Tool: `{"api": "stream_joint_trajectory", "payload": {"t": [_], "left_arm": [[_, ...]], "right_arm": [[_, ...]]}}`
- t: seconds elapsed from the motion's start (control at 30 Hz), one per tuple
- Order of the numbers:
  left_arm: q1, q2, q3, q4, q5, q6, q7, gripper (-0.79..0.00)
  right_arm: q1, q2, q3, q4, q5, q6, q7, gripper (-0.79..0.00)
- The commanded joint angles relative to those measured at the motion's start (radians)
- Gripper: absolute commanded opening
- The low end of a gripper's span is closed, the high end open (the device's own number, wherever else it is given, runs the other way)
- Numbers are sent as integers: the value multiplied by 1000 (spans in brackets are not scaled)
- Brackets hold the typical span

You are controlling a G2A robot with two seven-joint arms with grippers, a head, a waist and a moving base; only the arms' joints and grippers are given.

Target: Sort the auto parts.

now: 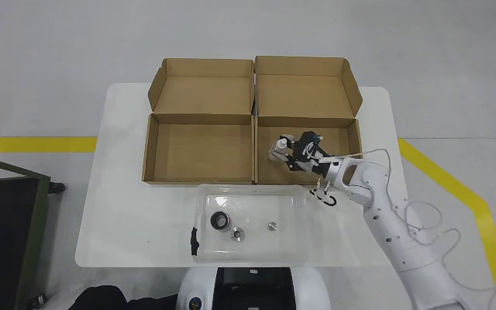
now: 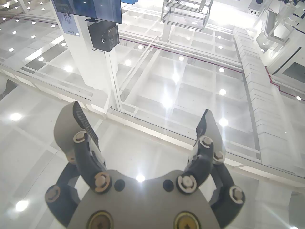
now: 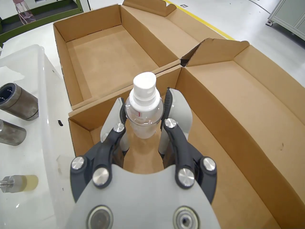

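Observation:
My right gripper is shut on a small clear bottle with a white cap, held over the right cardboard box. From above, the bottle and right gripper hang inside that box. The left cardboard box holds nothing. In the clear plastic tray lie a dark metal cylinder, a round silver part and a small bolt-like part. My left gripper is open, pointing up at a ceiling.
The tray sits on the white table in front of the two boxes; their lids stand open at the back. A black strip lies at the tray's left edge. Yellow floor tape runs beside the table.

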State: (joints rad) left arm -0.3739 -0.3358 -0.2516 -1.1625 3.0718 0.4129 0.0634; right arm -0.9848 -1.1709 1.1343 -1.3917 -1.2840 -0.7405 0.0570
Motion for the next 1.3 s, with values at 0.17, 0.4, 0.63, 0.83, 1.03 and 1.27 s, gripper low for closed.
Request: {"api": "stream_joint_trajectory", "payload": {"t": [0.17,0.4,0.63,0.83,1.03,1.27], "left_arm": [[0,0,0,0,0,0,0,0],[0,0,0,0,0,0,0,0],[0,0,0,0,0,0,0,0],[0,0,0,0,0,0,0,0],[0,0,0,0,0,0,0,0],[0,0,0,0,0,0,0,0]], "right_arm": [[27,-4,-19,30,-1,4,18,-671],[34,-7,-32,59,2,9,11,-545],[37,-9,-41,57,5,13,11,0],[29,-3,-26,-12,-10,12,22,0],[3,11,10,-156,-31,-21,75,0],[-62,28,42,-337,8,-89,186,0]]}}
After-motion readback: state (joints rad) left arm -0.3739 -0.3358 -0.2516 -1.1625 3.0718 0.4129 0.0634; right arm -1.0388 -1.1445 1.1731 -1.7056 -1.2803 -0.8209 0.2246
